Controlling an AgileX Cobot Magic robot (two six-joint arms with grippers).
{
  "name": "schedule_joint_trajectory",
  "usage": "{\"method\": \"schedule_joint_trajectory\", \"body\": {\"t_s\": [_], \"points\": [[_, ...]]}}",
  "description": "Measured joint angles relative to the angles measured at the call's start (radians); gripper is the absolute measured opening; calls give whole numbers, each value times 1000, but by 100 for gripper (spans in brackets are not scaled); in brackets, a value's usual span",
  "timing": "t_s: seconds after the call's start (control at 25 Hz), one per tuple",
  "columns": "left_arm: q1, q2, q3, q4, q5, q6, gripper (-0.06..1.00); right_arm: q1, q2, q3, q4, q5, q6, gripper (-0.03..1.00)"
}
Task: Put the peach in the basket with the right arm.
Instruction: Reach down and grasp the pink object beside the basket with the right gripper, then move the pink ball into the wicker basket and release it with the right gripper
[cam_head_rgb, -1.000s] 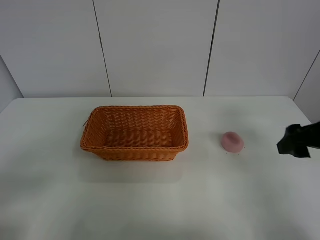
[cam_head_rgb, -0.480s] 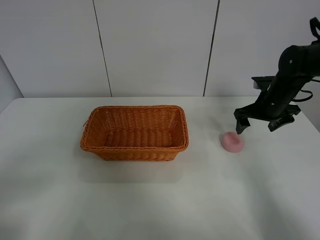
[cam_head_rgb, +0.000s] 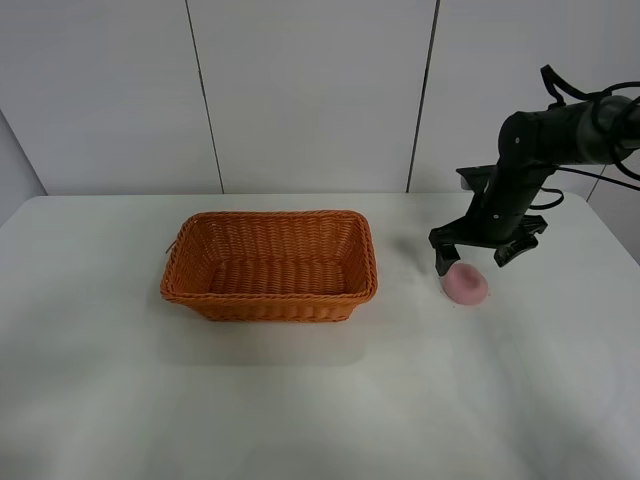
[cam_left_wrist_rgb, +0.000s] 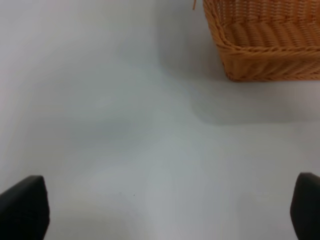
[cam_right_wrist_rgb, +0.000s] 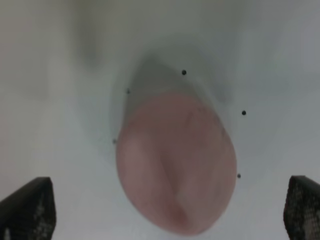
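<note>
The pink peach (cam_head_rgb: 466, 285) lies on the white table, to the right of the orange-brown wicker basket (cam_head_rgb: 269, 264). My right gripper (cam_head_rgb: 472, 258) hangs open just above the peach, its two black fingertips straddling the peach's far side. The right wrist view is filled by the peach (cam_right_wrist_rgb: 176, 162), with a fingertip at each lower corner and the right gripper (cam_right_wrist_rgb: 165, 210) open around it without touching. In the left wrist view the left gripper (cam_left_wrist_rgb: 162, 210) stands open over bare table, with a corner of the basket (cam_left_wrist_rgb: 265, 45) ahead of it. The left arm is out of the exterior view.
The white table (cam_head_rgb: 300, 400) runs from a panelled white wall at the back to the front edge of view. The black right arm (cam_head_rgb: 560, 135) with its cables reaches in from the upper right.
The right arm has swung in from the right edge of the table and come down over the peach. Peach and basket have not moved.
</note>
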Motion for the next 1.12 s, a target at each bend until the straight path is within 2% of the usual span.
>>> {"method": "schedule_joint_trajectory", "body": {"t_s": [0.28,0.56,0.6,0.68,0.84,0.92,1.12], "points": [[0,0,0,0,0,0,99,-3,72,-1,-1,-63,2,70],[0,0,0,0,0,0,99,-3,121,-1,0,-69,3,69],[0,0,0,0,0,0,99,-3,121,-1,0,-70,3,67],[0,0,0,0,0,0,99,-3,121,-1,0,-68,3,52],[0,0,0,0,0,0,99,-3,117,-7,-1,-48,4,9],[0,0,0,0,0,0,99,-3,100,-10,-3,-41,4,1],[0,0,0,0,0,0,99,-3,71,-84,-3,46,4,0]]}}
